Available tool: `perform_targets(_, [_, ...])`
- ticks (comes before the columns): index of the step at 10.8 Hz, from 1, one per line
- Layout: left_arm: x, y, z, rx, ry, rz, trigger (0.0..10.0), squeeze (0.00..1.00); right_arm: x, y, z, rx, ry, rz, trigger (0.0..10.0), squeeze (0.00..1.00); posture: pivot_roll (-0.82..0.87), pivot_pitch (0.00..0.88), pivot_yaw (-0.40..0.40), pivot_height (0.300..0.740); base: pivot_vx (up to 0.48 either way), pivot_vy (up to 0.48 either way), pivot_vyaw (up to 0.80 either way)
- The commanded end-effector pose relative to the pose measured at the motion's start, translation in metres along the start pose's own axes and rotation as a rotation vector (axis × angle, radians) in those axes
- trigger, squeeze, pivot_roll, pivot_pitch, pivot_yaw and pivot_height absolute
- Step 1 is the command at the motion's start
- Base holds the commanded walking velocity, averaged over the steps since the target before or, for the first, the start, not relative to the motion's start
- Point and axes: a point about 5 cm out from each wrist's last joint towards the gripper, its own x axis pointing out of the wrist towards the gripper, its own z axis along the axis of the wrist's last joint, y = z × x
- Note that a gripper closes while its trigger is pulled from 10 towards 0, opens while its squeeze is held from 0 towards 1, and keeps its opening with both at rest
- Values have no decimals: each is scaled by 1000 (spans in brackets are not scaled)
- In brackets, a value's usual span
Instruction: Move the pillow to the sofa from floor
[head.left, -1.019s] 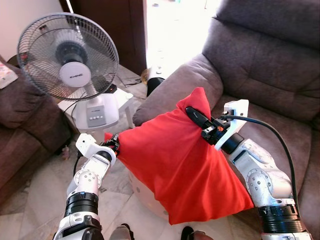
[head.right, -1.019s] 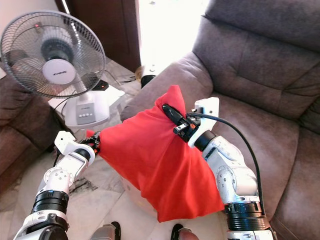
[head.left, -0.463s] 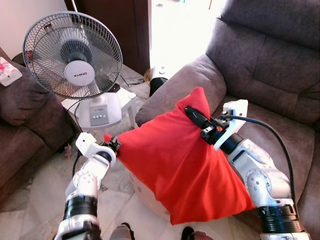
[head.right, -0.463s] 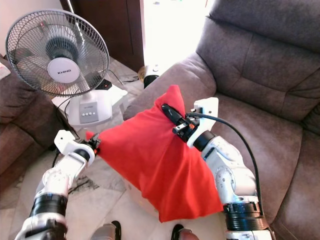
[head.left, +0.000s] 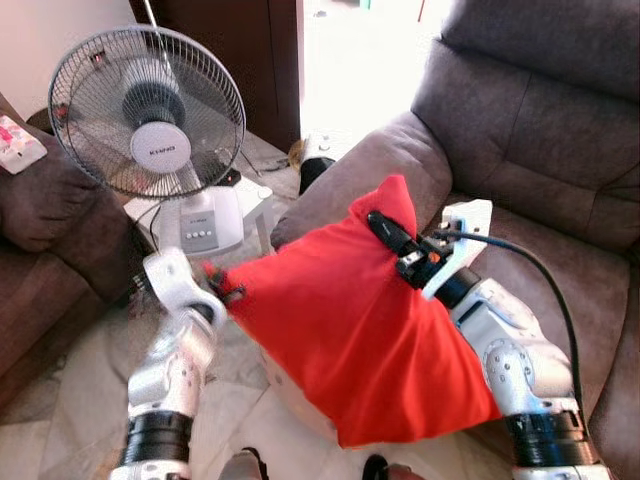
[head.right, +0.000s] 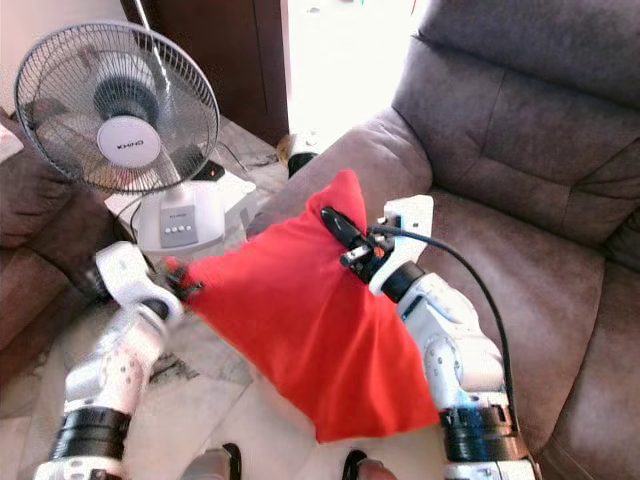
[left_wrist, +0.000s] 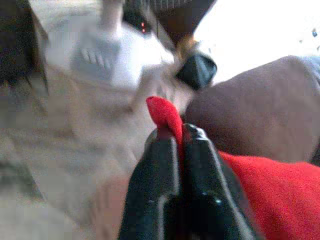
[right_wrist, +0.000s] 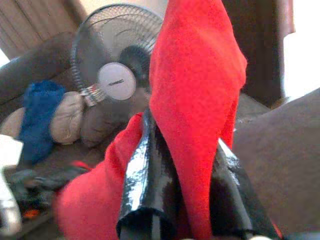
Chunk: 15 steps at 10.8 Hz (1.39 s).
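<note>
the red pillow (head.left: 355, 325) hangs in the air beside the brown sofa (head.left: 540, 130), a corner pinched in each gripper. the left gripper (left_wrist: 177, 142) is clamped on one tip; the right gripper (right_wrist: 187, 160) squeezes the peak between its fingers, with the table fan (right_wrist: 112, 75) and a blue cloth (right_wrist: 37, 117) beyond.

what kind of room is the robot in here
Most likely a home living room: a brown upholstered sofa fills the right side, another brown couch sits on the left, and a white table fan stands on a small white table between them.
</note>
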Motion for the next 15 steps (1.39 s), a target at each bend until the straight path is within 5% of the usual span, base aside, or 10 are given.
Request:
perform_targets(1, [-3, -9, 27, 63, -155, -27, 10000, 0, 5, -1, 29, -84, -129, -33, 10000, 0, 161, 124, 14, 740, 0, 0, 0])
perform_targets(5, [-14, -34, 82, 223, -436, -96, 10000, 0, -9, -43, 25, -333, -56, -454, 10000, 0, 164, 142, 7, 740, 0, 0, 0])
perform_targets(8, [-24, -45, 94, 341, -520, -174, 10000, 0, -40, -50, 1, -319, -42, -744, 10000, 0, 166, 153, 9, 740, 0, 0, 0])
perform_targets(15, [-27, -62, 67, 411, -448, -275, 10000, 0, -6, -23, 14, -261, -171, -681, 10000, 0, 157, 162, 3, 740, 0, 0, 0])
